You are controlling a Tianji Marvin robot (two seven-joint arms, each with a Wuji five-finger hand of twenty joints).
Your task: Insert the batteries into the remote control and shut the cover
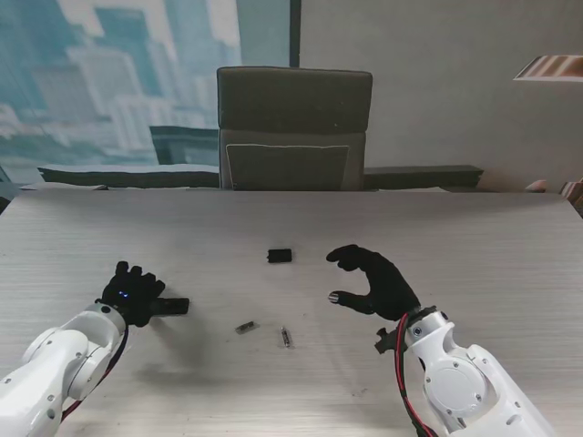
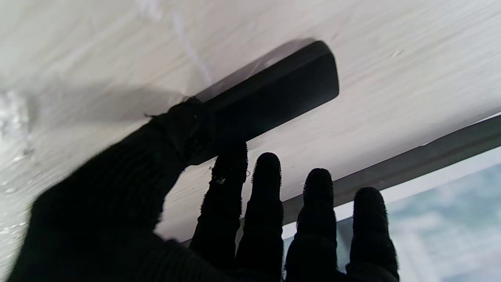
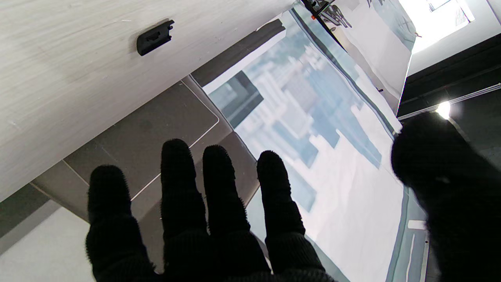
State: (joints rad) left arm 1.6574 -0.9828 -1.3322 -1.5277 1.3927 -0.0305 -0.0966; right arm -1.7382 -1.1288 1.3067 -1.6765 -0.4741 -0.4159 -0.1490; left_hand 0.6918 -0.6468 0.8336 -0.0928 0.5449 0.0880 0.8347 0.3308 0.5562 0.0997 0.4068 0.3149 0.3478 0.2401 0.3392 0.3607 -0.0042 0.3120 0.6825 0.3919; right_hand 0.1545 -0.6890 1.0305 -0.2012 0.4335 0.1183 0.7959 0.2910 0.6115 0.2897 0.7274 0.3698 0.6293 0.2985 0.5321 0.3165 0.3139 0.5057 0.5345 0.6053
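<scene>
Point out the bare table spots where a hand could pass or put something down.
Free: the far strip of the pale wood-grain table before the grey chair, and the right side beyond the gloved right hand. Crowded: the middle, with the black cover, two small batteries, and the black remote at the left hand.

We look down from the stand at the whole worktop (image 1: 273,228); wrist cams sit close, facing along fingers, upside down; stand and right wrist share the cover (image 1: 280,256) (image 3: 155,37)
</scene>
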